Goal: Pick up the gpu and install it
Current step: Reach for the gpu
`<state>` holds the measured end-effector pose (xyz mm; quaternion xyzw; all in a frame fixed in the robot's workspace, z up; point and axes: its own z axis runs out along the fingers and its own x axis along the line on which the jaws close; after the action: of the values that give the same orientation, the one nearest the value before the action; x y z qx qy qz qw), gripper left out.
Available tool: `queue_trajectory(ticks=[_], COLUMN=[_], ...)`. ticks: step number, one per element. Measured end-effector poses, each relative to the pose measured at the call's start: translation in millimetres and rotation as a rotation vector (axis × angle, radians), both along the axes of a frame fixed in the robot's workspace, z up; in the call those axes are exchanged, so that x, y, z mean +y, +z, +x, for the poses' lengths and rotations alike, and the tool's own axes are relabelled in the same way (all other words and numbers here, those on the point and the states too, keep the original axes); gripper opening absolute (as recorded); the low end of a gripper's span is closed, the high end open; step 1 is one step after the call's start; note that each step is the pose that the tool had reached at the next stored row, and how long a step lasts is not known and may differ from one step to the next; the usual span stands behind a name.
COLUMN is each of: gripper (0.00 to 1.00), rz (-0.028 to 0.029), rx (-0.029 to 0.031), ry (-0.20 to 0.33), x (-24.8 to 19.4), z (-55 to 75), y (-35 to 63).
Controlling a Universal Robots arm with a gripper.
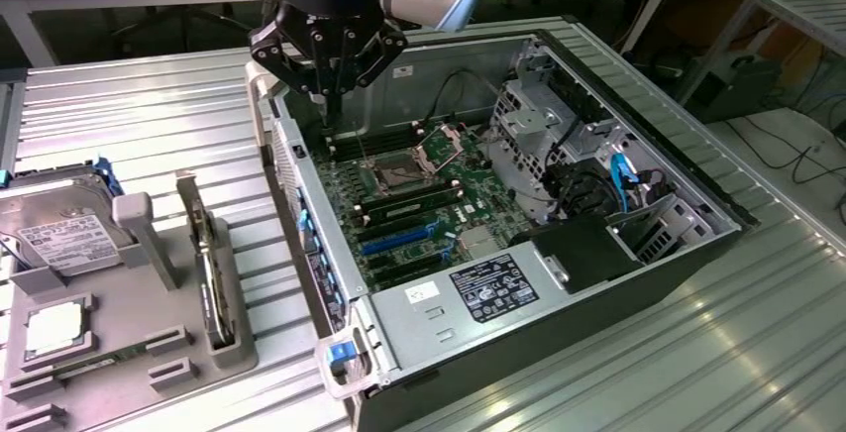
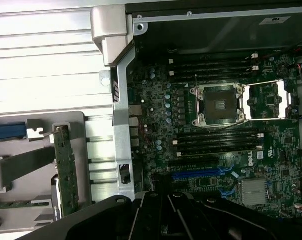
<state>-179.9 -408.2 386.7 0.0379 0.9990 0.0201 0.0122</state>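
The gripper (image 1: 331,85), clenched on nothing, hangs over the case (image 1: 297,169) edge, so a low sweep toward the racked gpu (image 1: 209,273) could clip that wall.

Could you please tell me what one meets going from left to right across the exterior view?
Silver hard drive with white label → thin gpu card standing on edge → green motherboard → blue cable.

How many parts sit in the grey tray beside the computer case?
4: hard drive at the exterior view's left edge, square chip below it, memory stick beside that, gpu on edge closest to the case. More may lie beyond the frame.
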Motion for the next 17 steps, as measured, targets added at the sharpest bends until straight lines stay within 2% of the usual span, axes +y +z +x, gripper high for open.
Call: queue_trajectory(ticks=[8,17], gripper=[0.11,0.11], rz=[-0.0001,-0.0001], rx=[0.0001,0.0001], ry=[0.0,0.0], x=[0.0,0.0], z=[-3.9,-14.9], y=[0.0,0.0])
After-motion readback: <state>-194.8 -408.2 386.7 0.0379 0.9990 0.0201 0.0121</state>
